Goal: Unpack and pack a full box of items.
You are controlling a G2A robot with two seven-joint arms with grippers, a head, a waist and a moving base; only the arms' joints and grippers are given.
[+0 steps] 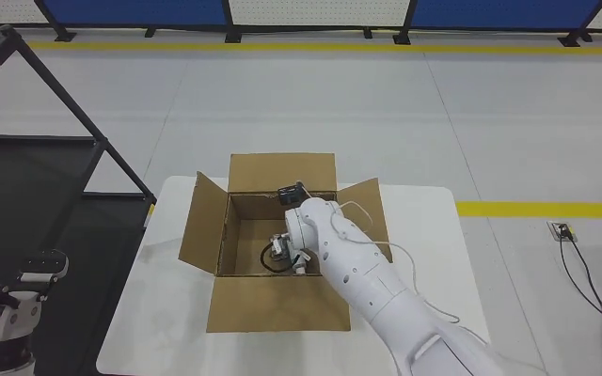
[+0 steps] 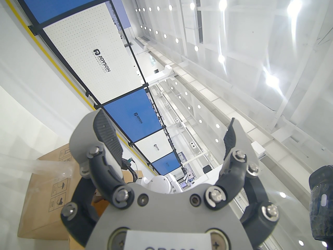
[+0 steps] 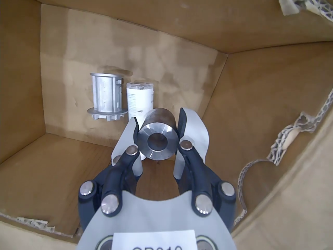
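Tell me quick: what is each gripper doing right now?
Left gripper: open, empty.
Right gripper: shut on a metal cylinder inside the cardboard box.

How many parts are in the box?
3: ribbed metal housing and white cylinder side by side on the box floor; steel cylinder in the right gripper. The arm may hide others.

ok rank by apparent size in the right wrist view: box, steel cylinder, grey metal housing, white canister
1. cardboard box
2. steel cylinder and grey metal housing: look alike; the cylinder, in the right claw, is nearer the camera
3. white canister, partly hidden
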